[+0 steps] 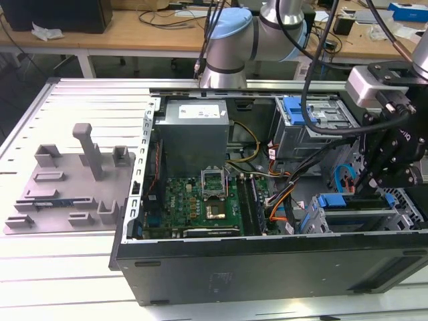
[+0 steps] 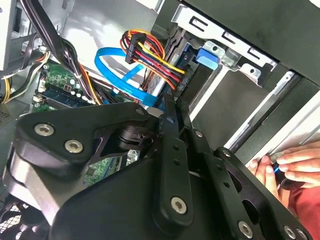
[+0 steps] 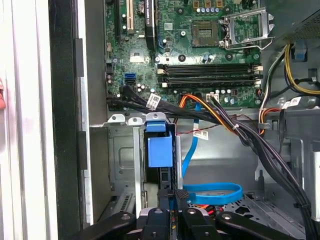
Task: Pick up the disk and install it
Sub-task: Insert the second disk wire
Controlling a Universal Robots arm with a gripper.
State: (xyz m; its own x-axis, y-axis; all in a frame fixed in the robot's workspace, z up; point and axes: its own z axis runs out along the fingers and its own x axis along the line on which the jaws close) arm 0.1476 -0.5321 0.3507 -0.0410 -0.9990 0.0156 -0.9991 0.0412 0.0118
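In the exterior view the disk (image 1: 348, 202) stands on edge in the lower drive cage (image 1: 404, 208) at the case's front right corner, its blue carrier edge facing up. My gripper (image 1: 366, 179) reaches down onto it from above. In the first wrist view the disk (image 3: 166, 182) is a thin dark slab with blue edges, held between my fingertips (image 3: 182, 196), just below a blue latch tab (image 3: 160, 150). In the second wrist view my gripper (image 2: 170, 112) is shut on that thin edge.
A blue data cable (image 3: 210, 192) and a bundle of coloured power wires (image 2: 150, 55) hang beside the cage. The motherboard (image 1: 200, 200), the grey power supply box (image 1: 194, 130) and an upper cage (image 1: 314, 120) fill the case. A hand (image 2: 287, 162) rests outside the case wall.
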